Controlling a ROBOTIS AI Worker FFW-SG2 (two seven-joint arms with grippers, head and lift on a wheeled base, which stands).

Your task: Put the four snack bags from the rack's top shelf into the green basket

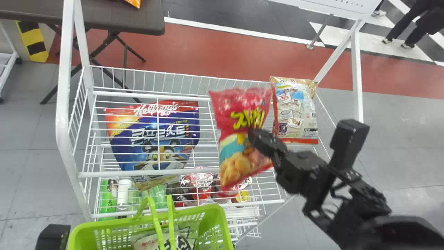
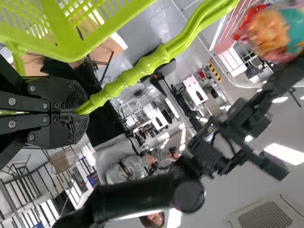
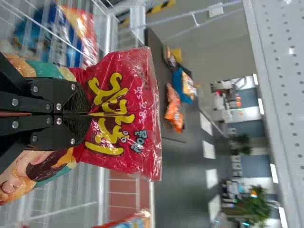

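One red snack bag (image 1: 231, 104) sits pinched in the right gripper (image 1: 256, 136), over the rack (image 1: 118, 173). One green basket (image 1: 80, 232) has its handle (image 2: 156, 59) clamped by the left gripper (image 1: 52, 236).

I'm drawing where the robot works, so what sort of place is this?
It looks like a pretend shop in a robot workroom: snack bags on a wire rack, a green basket, and yellow-black striped tape.

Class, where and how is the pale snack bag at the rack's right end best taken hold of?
Probably pinch the pale bag at the middle of its top seam, coming from above: that edge spans the bag's width, and nothing crosses it.
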